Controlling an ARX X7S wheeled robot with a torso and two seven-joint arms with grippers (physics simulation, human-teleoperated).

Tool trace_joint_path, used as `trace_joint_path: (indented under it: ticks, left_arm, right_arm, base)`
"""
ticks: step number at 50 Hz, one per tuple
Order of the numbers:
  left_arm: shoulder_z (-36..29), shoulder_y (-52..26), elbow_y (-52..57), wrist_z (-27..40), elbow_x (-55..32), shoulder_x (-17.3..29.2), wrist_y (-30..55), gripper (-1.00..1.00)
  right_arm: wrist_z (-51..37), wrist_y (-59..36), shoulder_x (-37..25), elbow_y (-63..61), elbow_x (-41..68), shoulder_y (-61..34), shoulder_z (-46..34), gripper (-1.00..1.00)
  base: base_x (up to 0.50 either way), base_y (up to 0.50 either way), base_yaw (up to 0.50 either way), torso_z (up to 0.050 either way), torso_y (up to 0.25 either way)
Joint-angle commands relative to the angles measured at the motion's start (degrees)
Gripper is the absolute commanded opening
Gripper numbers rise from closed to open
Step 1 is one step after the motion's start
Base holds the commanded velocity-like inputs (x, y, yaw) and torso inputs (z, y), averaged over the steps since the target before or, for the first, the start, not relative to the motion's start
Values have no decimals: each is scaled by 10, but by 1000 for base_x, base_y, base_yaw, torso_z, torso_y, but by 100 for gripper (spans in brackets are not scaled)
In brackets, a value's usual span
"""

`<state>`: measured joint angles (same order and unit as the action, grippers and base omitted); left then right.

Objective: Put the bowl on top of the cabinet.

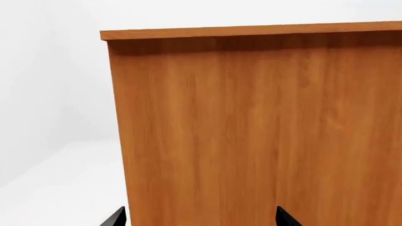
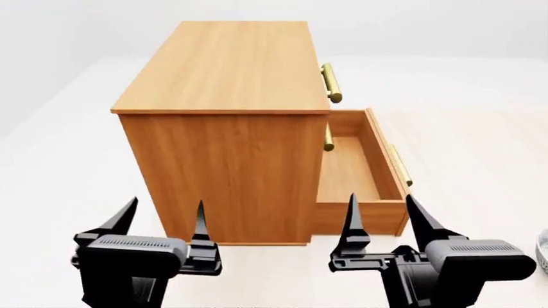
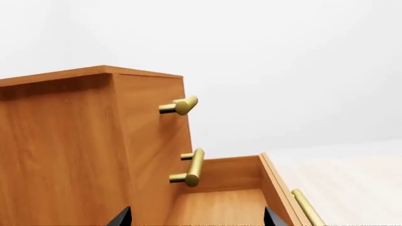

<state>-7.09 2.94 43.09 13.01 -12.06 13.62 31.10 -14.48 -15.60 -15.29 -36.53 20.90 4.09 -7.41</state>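
The orange-brown cabinet [image 2: 224,149] stands on the pale floor straight ahead, its side panel facing me and its flat top [image 2: 230,64] bare. Its lowest drawer [image 2: 350,168] is pulled out to the right and holds nothing. My left gripper [image 2: 167,202] is open in front of the side panel, which fills the left wrist view [image 1: 251,132]. My right gripper [image 2: 380,197] is open before the drawer's near corner. A sliver of a pale round rim [image 2: 542,251] shows at the far right edge; I cannot tell whether it is the bowl.
Brass bar handles [image 2: 332,82] stick out from the drawer fronts on the cabinet's right, also seen in the right wrist view as handles [image 3: 191,167]. The open drawer [image 3: 226,202] juts into the floor space on the right. White walls lie behind.
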Motion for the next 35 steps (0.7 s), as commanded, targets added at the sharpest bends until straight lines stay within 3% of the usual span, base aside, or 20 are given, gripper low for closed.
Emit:
trace_joint_path:
  ticks: [1,18,35]
  left_arm:
    - [4,2,13,3,-8,3,-5,100]
    - [7,15,59,0,-10,4,-88,100]
    - [6,17,101,15,-1,12,-97,100]
  right_arm:
    - [-10,-5,-3,1,6,-2,0,100]
    - [-20,-4,-6,4,11,-4,-2,100]
    - [-24,7,-11,-2,14,-4,-4,100]
  base:
    - [0,0,0,0,0]
    - [0,0,0,0,0]
    - [0,0,0,0,0]
